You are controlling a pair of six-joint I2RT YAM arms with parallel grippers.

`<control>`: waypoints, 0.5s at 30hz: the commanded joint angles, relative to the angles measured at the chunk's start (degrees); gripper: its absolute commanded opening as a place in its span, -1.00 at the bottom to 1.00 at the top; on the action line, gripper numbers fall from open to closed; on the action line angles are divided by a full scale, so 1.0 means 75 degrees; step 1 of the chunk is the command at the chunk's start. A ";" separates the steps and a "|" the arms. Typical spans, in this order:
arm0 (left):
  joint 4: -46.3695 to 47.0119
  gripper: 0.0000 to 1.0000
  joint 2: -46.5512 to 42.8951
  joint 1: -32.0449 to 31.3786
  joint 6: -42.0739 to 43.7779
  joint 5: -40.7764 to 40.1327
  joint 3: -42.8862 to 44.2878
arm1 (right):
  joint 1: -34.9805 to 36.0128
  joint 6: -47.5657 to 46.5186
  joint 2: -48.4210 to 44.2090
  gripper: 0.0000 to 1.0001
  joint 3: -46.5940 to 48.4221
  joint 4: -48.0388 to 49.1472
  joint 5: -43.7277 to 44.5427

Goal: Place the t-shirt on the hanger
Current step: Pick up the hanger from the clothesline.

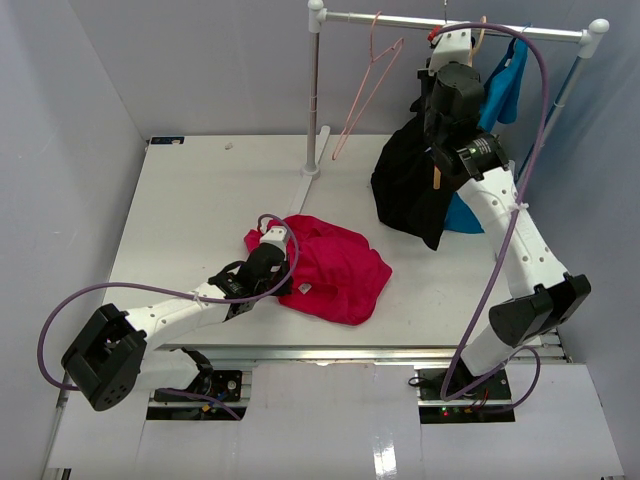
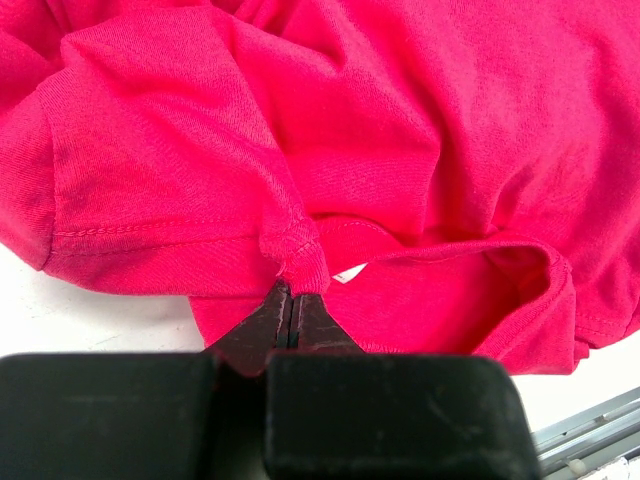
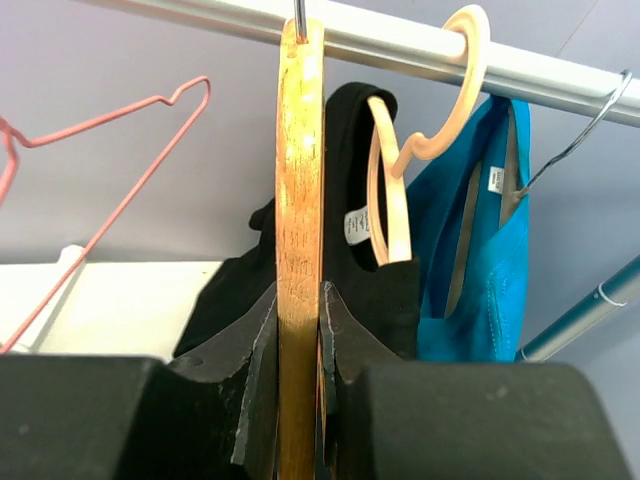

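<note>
The magenta-red t-shirt [image 1: 335, 265] lies crumpled on the white table, front centre. My left gripper [image 1: 288, 280] is at its left edge. In the left wrist view the gripper [image 2: 290, 295] is shut on a bunched fold of the t-shirt [image 2: 400, 130] beside the small white neck label [image 2: 348, 273]. My right gripper [image 1: 447, 45] is raised at the rail, back right. In the right wrist view it [image 3: 300, 290] is shut on the light tan wooden hanger [image 3: 300, 170], which is seen edge-on and is lifted off the rail. In the top view the gripper hides most of the hanger.
A rail [image 1: 400, 20] on a white stand [image 1: 314, 100] carries a pink wire hanger [image 1: 365, 85], a black garment [image 1: 410, 185] on a cream plastic hanger, and a bright blue shirt [image 1: 503, 85]. Grey walls enclose the table [image 1: 200, 200].
</note>
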 commanded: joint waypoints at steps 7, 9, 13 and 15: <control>0.0085 -1.00 0.0001 -0.0066 -0.0068 -0.0112 0.0244 | 0.0005 0.1567 -0.1116 -0.85 -0.1141 -0.1547 -0.1868; 0.0094 -1.00 -0.0039 -0.0062 -0.0121 -0.0172 0.0244 | 0.0005 0.1890 -0.1515 -0.85 -0.1763 -0.1631 -0.2211; 0.0075 -1.00 -0.0106 -0.0064 -0.0333 -0.0290 0.0193 | 0.0108 0.2371 -0.2731 -0.85 -0.3171 -0.1593 -0.3037; 0.0164 -1.00 -0.0162 -0.0062 -0.0493 -0.0151 0.0149 | 0.0131 0.2598 -0.3301 -0.85 -0.3828 -0.1646 -0.3341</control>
